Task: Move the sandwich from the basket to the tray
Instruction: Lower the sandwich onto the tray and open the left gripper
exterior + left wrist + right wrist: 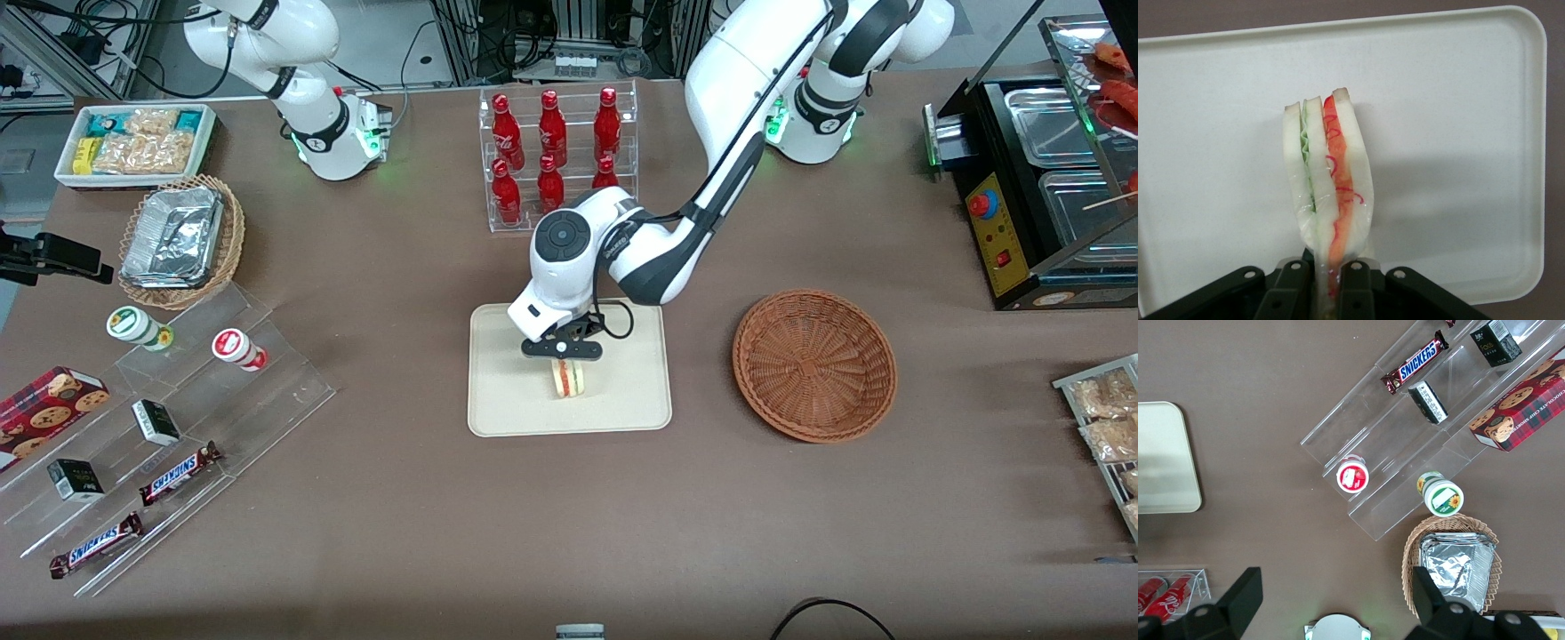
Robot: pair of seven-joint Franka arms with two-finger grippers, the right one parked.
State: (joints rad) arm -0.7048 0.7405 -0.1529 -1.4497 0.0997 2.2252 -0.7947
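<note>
The sandwich [571,379] is a clear-wrapped wedge of white bread with red and green layers. It stands on edge over the middle of the cream tray [498,418]. My left gripper [564,351] is directly above it, shut on its upper end. In the left wrist view the fingers [1356,287] pinch the narrow end of the sandwich [1328,180], with the tray [1458,133] under it. I cannot tell whether the sandwich rests on the tray or hangs just above it. The reddish-brown wicker basket [814,364] is empty and lies beside the tray, toward the working arm's end.
A clear rack of red bottles [556,151] stands farther from the front camera than the tray. A tan wicker basket with foil containers [180,240], a white bin of snacks [133,142] and clear steps with snack bars [160,444] lie toward the parked arm's end. A black food warmer [1040,178] stands at the working arm's end.
</note>
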